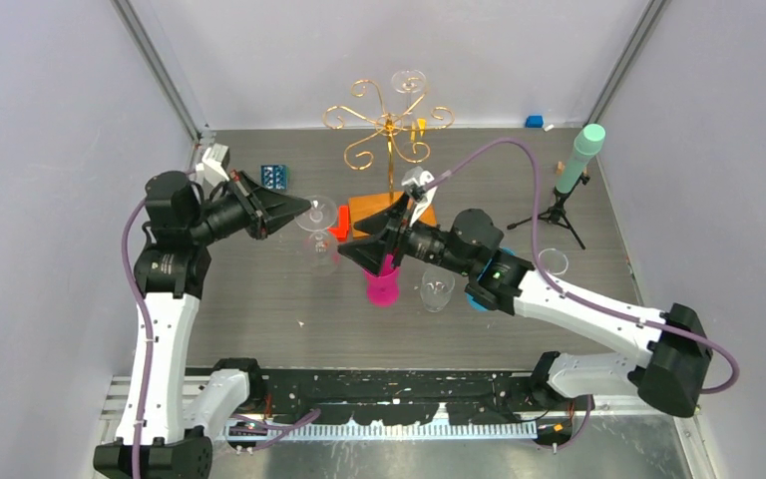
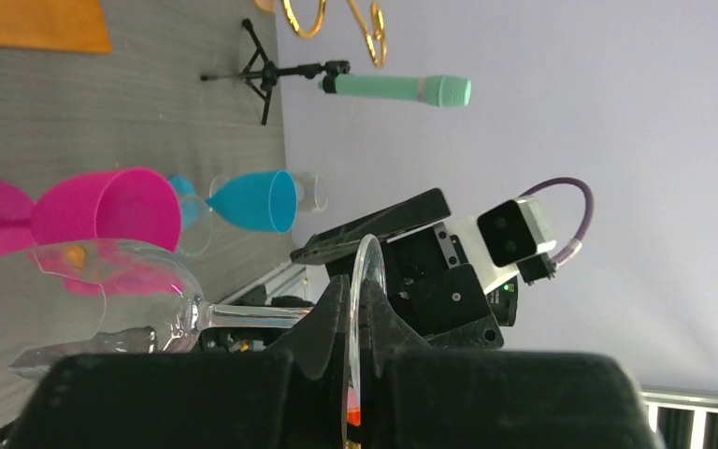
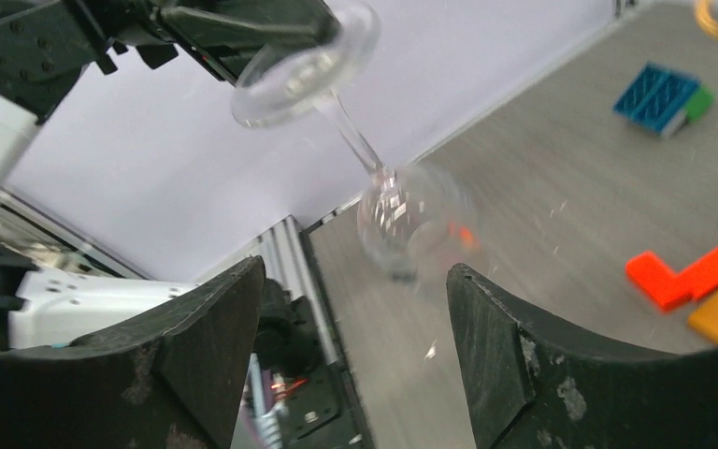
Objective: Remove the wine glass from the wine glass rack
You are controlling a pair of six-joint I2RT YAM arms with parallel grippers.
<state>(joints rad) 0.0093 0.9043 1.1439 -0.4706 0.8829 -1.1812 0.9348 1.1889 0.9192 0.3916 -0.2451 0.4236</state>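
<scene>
The clear wine glass (image 1: 317, 232) hangs upside down in the air, left of the wine glass rack (image 1: 389, 128), a gold wire stand on an orange wooden base (image 1: 371, 208). My left gripper (image 1: 306, 210) is shut on the rim of the glass's foot (image 2: 367, 271); its stem (image 2: 243, 316) and bowl (image 2: 103, 295) hang down below it. My right gripper (image 1: 344, 249) stands open just right of the bowl, touching nothing. In the right wrist view the bowl (image 3: 411, 220) lies beyond my right gripper (image 3: 355, 323). A second clear glass (image 1: 409, 82) hangs on the rack.
A pink goblet (image 1: 384, 286), a clear glass (image 1: 437, 289) and a blue goblet (image 1: 479, 296) stand under my right arm. A green microphone on a tripod (image 1: 576, 160) stands at the right, with a small clear cup (image 1: 554, 261) near it. A blue block (image 1: 274, 177) and a red block (image 1: 338, 226) lie on the table.
</scene>
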